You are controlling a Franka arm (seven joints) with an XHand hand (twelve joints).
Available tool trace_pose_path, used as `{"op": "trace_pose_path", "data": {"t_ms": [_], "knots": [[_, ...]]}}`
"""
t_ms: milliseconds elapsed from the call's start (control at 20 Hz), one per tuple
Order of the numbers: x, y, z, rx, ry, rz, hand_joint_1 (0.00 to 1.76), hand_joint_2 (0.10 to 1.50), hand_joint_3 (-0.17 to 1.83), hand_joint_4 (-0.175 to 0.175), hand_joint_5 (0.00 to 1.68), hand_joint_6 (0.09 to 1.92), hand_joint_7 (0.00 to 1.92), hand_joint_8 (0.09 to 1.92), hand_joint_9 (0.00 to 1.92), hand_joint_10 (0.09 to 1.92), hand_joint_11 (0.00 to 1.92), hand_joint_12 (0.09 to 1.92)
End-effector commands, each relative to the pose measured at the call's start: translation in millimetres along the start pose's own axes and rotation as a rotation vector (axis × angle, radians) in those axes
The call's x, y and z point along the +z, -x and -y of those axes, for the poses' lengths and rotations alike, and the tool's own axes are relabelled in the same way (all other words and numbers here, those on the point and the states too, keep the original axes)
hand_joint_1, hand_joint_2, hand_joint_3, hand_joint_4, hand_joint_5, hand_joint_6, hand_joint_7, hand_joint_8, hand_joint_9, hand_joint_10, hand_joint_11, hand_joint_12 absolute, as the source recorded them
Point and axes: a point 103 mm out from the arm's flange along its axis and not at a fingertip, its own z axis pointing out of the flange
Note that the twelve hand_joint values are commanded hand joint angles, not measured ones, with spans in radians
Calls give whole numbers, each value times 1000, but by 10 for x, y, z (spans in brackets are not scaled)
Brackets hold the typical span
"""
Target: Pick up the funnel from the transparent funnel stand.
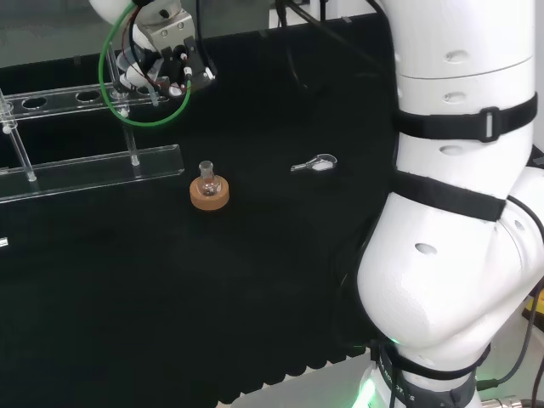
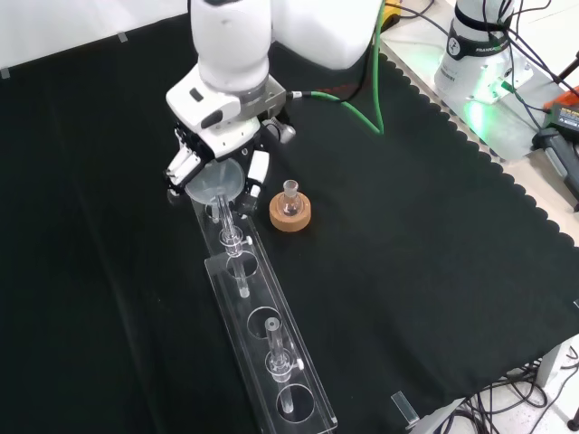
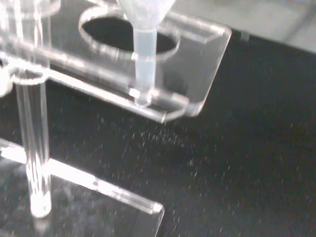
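The hand (image 2: 217, 145) is sitting over the far end of the transparent funnel stand (image 2: 271, 357) in the front view, its fingers (image 2: 257, 170) curling down around the bowl of the clear funnel (image 2: 215, 183), so it is holding the funnel at the rim. The funnel's bowl is lying between the fingers, just below the palm, and its stem is pointing down through the end hole of the stand's upper shelf. In the wrist view the stem (image 3: 144, 64) is passing down through that end hole (image 3: 129, 35), its tip showing below the shelf; whether the stem is touching the shelf cannot be told.

Just beside the hand, on the right in the front view, a cork ring (image 2: 289, 213) is resting on the black cloth (image 2: 416, 235) and carrying a small glass flask (image 2: 289, 197) standing upright. In the head view the hand (image 1: 161, 59) is hovering at the stand's right end, the cork ring is lying below it, and a small clear spoon-like piece (image 1: 315, 164) is lying on the cloth well apart from the hand, off to the right
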Motion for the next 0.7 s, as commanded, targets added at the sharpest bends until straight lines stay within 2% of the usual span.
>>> {"op": "trace_pose_path", "data": {"t_ms": [50, 200, 350, 400, 450, 550, 700], "knots": [[-315, 114, 9, 37, 102, 25, 898, 892, 39, -175, 799, 850, 1167, 1148, 1681, 851, 1870, 897], [-672, 267, 52, 84, 152, 31, 940, 889, 45, -175, 900, 808, 1254, 1096, 1760, 808, 1906, 883], [-1086, 431, 199, 129, 176, -12, 964, 886, 49, -175, 961, 784, 1306, 1062, 1806, 786, 1919, 904], [-1334, 587, 443, 163, 156, -69, 970, 885, 50, -175, 971, 779, 1315, 1056, 1813, 783, 1920, 915], [-1423, 658, 567, 172, 147, -96, 974, 884, 50, -175, 977, 776, 1321, 1052, 1818, 782, 1920, 922], [-1465, 733, 726, 167, 137, -122, 978, 883, 51, -175, 982, 773, 1326, 1049, 1822, 781, 1920, 929], [-1460, 854, 1019, 123, 124, -136, 980, 882, 51, -175, 985, 771, 1331, 1048, 1824, 781, 1920, 933]]}}
